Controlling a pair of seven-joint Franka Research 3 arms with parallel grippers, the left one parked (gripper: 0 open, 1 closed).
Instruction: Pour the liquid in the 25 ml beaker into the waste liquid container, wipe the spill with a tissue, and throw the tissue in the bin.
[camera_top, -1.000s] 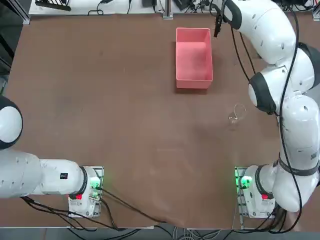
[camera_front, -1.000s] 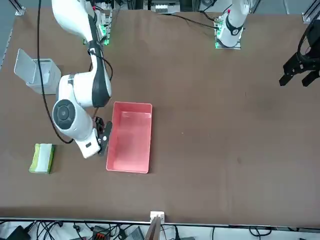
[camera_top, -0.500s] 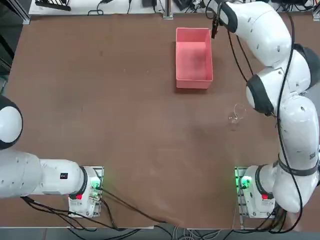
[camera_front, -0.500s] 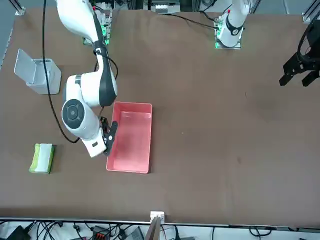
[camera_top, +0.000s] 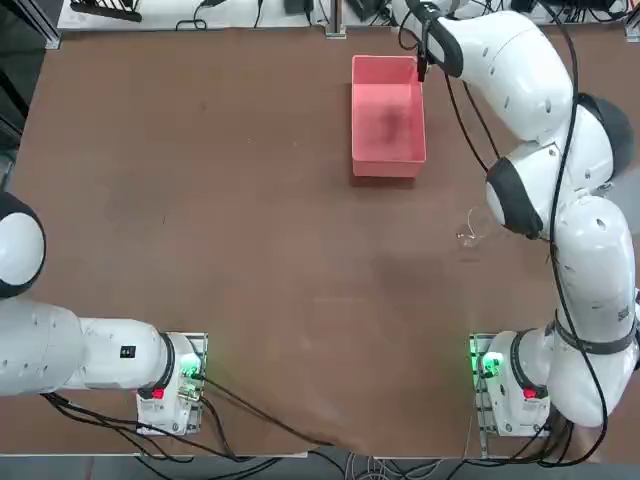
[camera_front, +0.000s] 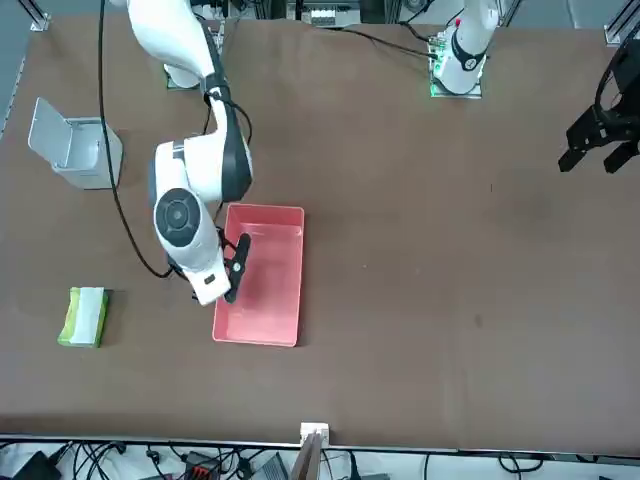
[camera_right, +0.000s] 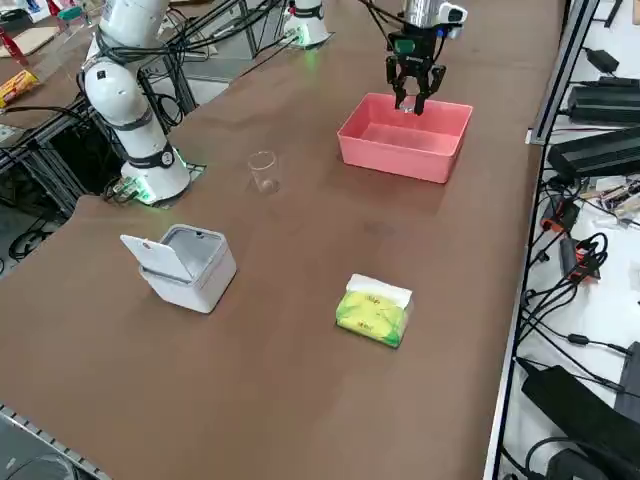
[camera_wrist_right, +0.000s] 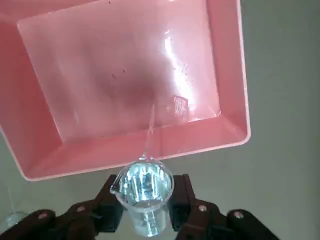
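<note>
My right gripper (camera_wrist_right: 145, 199) is shut on the 25 ml beaker (camera_wrist_right: 144, 186), a tiny clear glass cup held between both black fingers (camera_wrist_right: 111, 201). The beaker is tipped, and a thin stream of liquid runs from its lip into the waste liquid container (camera_wrist_right: 125, 80), a pink low-walled tray. In the top view the gripper (camera_top: 421, 64) hangs at the tray's (camera_top: 388, 140) far right corner. The front view shows the gripper (camera_front: 237, 266) over the tray's (camera_front: 270, 310) wall, and the side view puts it (camera_right: 413, 96) above the tray (camera_right: 400, 150). The tissue is in view.
A larger clear beaker (camera_right: 263, 171) stands alone on the brown table nearer the arm's base, also seen from above (camera_top: 472, 228). A grey bin (camera_right: 186, 266) with its lid up and a green tissue pack (camera_right: 374, 310) sit on the table's right-hand side.
The right arm has swung toward the tray, carrying the small beaker from beside the tray's wall to over it. Liquid now pours into the tray.
</note>
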